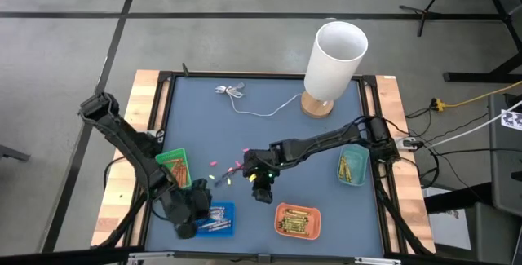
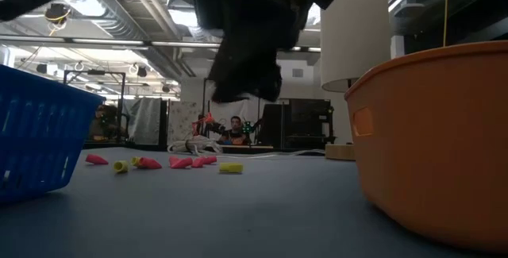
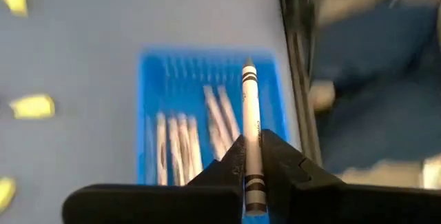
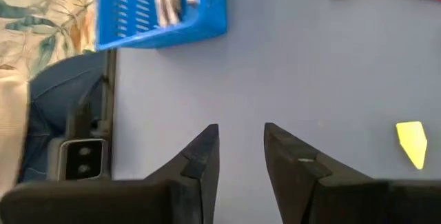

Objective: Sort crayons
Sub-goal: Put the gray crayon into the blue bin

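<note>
Grey crayon pinched in left pincer above blue tray; right pincer open, empty.

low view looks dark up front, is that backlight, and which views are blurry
Low view: yes, bright ceiling lights behind leave the arm a black shape and the orange tray shaded. Left wrist view: held grey crayon sharp, blue tray and table edge smeared. High view: evenly lit.

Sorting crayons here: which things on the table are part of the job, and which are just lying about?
Part of the job:
- grey crayon held in the left gripper
- blue tray, green tray, orange tray, teal tray
- right gripper, open

Lying about:
- white lamp
- white cable
- loose pink and yellow pieces
</note>
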You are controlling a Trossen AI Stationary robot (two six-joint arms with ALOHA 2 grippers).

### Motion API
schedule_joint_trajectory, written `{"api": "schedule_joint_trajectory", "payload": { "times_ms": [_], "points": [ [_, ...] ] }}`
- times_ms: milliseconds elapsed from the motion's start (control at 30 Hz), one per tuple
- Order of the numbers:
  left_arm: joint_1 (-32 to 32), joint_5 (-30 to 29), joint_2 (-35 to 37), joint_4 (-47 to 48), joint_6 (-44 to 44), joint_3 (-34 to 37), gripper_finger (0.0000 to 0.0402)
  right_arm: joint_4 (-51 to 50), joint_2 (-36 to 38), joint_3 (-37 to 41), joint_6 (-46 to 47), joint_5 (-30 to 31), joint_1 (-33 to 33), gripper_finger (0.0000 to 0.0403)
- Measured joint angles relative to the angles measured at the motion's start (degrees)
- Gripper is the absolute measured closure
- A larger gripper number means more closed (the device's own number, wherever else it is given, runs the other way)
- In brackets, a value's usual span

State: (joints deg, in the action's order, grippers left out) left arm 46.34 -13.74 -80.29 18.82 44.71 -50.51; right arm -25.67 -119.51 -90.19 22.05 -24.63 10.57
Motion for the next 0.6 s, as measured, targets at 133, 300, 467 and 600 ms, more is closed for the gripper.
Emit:
{"api": "schedule_joint_trajectory", "payload": {
  "times_ms": [133,300,467,600],
  "points": [
    [0.8,1.6,-0.1,0.9,3.7,0.2,0.0380,0.4,0.4,-0.2,0.0,0.1,0.4,0.0292],
    [1.6,1.9,-0.2,3.1,8.0,0.2,0.0356,0.5,0.2,-0.1,0.0,0.2,0.6,0.0292],
    [1.4,0.6,-0.3,2.9,8.1,0.2,0.0336,0.2,0.2,-0.1,0.1,0.5,0.7,0.0292],
    [1.3,-2.4,-0.4,2.9,7.9,0.2,0.0322,0.2,0.2,-0.1,0.1,0.5,0.7,0.0292]
  ]
}}
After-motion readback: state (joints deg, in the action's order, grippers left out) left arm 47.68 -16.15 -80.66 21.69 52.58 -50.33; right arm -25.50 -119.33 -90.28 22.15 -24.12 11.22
